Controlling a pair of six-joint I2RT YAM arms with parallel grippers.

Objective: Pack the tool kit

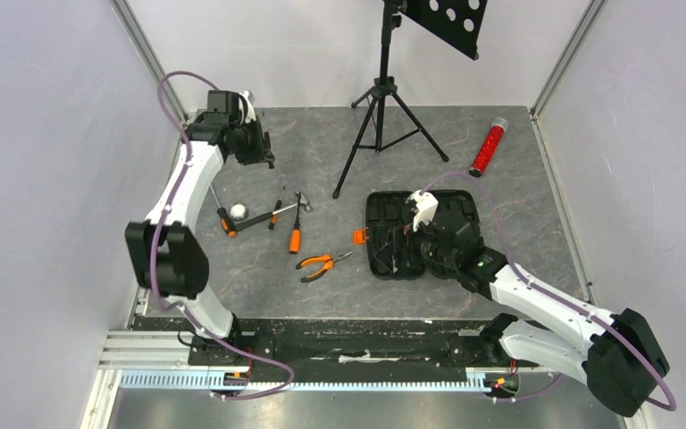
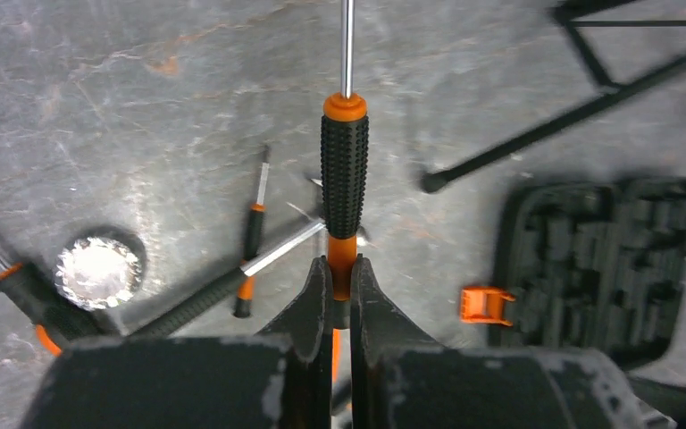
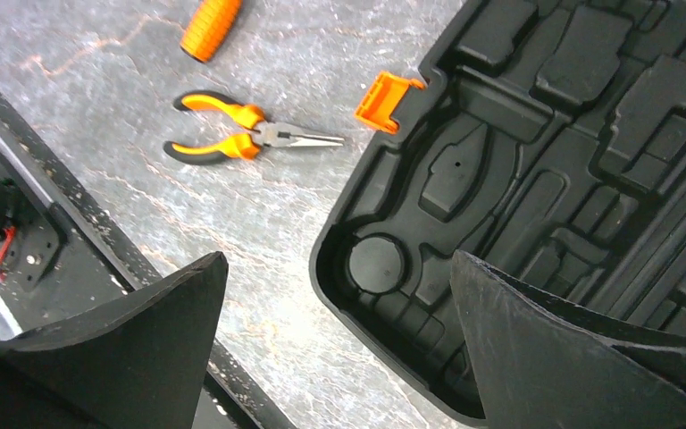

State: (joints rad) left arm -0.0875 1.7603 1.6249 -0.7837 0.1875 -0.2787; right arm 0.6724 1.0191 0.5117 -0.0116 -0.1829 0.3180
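The open black tool case (image 1: 429,234) lies right of centre, its orange latch (image 1: 359,237) on its left side; it also shows in the left wrist view (image 2: 598,259) and the right wrist view (image 3: 572,170). My left gripper (image 1: 255,150) is raised at the far left and shut (image 2: 341,268) on the orange end of a black-gripped screwdriver (image 2: 345,170), shaft pointing away. My right gripper (image 1: 408,246) is open and empty (image 3: 335,259) above the case's near-left corner. On the table lie the pliers (image 1: 322,262), a hammer (image 1: 263,219), an orange-handled tool (image 1: 295,239) and two more screwdrivers (image 1: 225,219) (image 1: 277,207).
A black tripod stand (image 1: 380,116) stands at the back centre, one leg near the case (image 2: 572,116). A red glittery tube (image 1: 487,147) lies at the back right. A shiny silver round object (image 1: 238,212) sits among the loose tools. Walls close in the left, right and back.
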